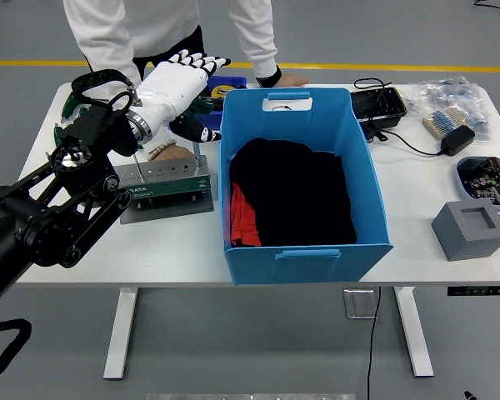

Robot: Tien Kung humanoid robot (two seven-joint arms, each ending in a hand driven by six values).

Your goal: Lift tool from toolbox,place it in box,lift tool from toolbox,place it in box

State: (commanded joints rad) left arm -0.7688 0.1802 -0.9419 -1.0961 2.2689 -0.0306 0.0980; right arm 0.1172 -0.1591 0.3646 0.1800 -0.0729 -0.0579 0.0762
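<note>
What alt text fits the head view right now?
The robot's left hand, fingers spread, hovers over the grey toolbox beside the blue box. A person's hand rests on the toolbox.

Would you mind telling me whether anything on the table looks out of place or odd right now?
One thing stands out: a person's hand rests on the grey tool holder directly beneath the robot's left hand, whose fingers are spread and hold nothing. The blue box holds black and red cloth rather than tools.
</note>
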